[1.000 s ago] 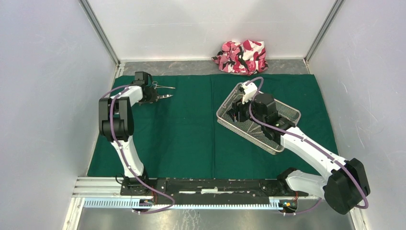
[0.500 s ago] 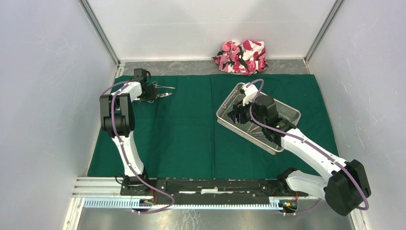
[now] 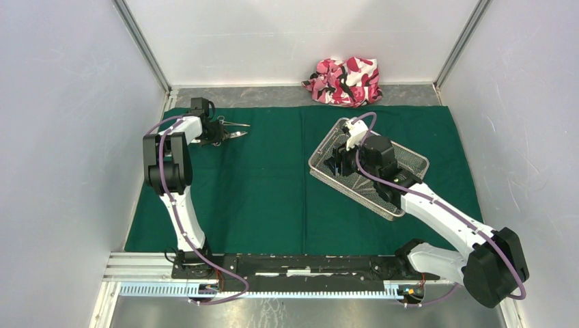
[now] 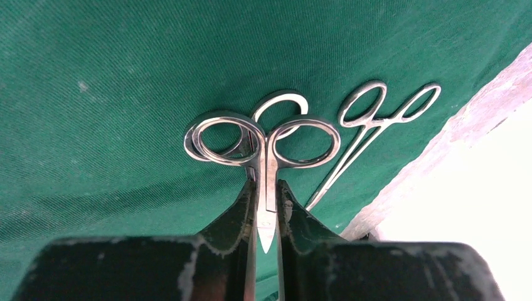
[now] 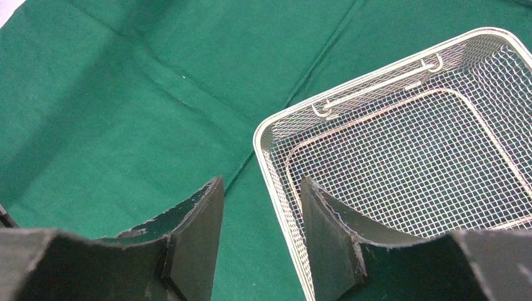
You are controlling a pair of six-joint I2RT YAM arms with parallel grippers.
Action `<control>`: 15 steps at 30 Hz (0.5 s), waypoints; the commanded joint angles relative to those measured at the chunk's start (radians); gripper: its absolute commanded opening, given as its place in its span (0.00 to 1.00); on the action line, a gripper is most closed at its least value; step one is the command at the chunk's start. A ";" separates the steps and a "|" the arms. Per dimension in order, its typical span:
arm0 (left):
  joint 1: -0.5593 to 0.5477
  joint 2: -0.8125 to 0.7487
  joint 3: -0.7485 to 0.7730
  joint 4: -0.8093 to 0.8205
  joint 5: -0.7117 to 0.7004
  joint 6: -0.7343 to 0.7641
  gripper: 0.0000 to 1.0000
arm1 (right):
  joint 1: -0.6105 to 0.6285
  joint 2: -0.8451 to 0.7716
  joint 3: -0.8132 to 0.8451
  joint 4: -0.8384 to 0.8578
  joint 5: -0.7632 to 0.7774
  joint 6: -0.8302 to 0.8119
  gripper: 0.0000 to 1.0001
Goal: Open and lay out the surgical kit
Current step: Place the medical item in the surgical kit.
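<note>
— where are the scissors [image 4: 263, 157] now?
— at the far left corner of the green drape [image 3: 266, 184]. their ring handles point away from my left hand [image 4: 265, 188] and their shank runs back between its fingers. from here i cannot tell if the rings rest on the drape or sit just above it.
— is the left hand gripping them?
— the gap is narrow, with a finger close against each side of the shank. i cannot tell if they are pressing on it.
— anything beside them?
— the forceps [image 4: 370, 135] lie flat on the drape just beside the scissors, nearer the drape's far edge.
— and the tray?
— the wire-mesh tray [image 5: 351, 94] sits askew on the right half of the drape. my right hand [image 5: 260, 182] hangs over the tray's corner nearest the drape's middle, spread fairly wide and holding nothing. one finger is above the mesh and the other above bare drape.
— what lies off the drape?
— a pink camouflage bundle [image 3: 345, 80] on the grey worktop [image 3: 273, 97], just past the drape's far edge.
</note>
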 commanded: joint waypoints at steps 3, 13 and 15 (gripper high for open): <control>-0.001 0.033 0.023 -0.029 0.011 -0.036 0.20 | -0.005 0.004 -0.009 0.051 -0.012 0.006 0.53; 0.000 0.030 0.023 -0.032 0.003 -0.018 0.41 | -0.004 0.000 -0.015 0.054 -0.019 0.009 0.52; 0.000 0.024 0.023 -0.033 0.002 -0.008 0.41 | -0.004 0.000 -0.015 0.054 -0.022 0.010 0.52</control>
